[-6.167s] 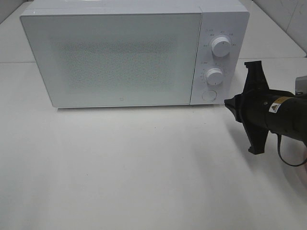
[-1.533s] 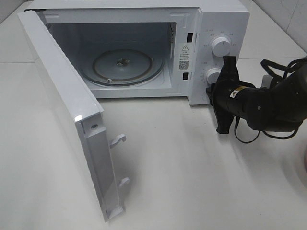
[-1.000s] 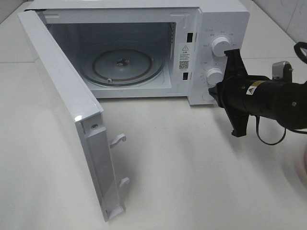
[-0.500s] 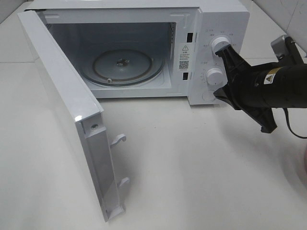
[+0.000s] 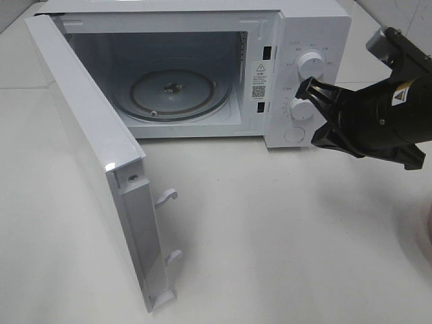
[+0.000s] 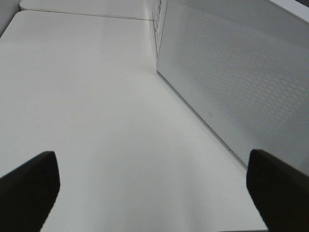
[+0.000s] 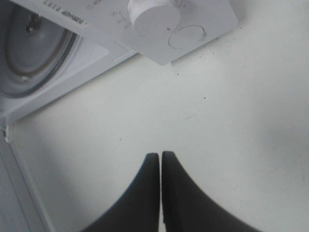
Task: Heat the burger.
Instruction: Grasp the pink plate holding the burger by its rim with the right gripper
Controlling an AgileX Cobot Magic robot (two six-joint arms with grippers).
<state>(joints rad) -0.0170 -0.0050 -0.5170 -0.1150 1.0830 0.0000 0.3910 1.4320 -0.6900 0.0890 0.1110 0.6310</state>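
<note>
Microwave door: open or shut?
Open: the microwave door stands swung wide, baring the glass turntable inside.

Microwave (image 5: 317, 27) at the back of the table (image 5: 270, 256), door (image 5: 81, 142) out to its left, turntable (image 5: 172, 91) inside

Closed right hand (image 7: 160, 155) over white table (image 7: 227, 121), near microwave knob (image 7: 153, 17)

A white table (image 5: 270, 256) carries a white microwave (image 5: 310, 27), set toward the far side, its door (image 5: 88, 148) standing open over the left part. A seam (image 5: 27, 88) crosses the tabletop beneath the microwave.
</note>
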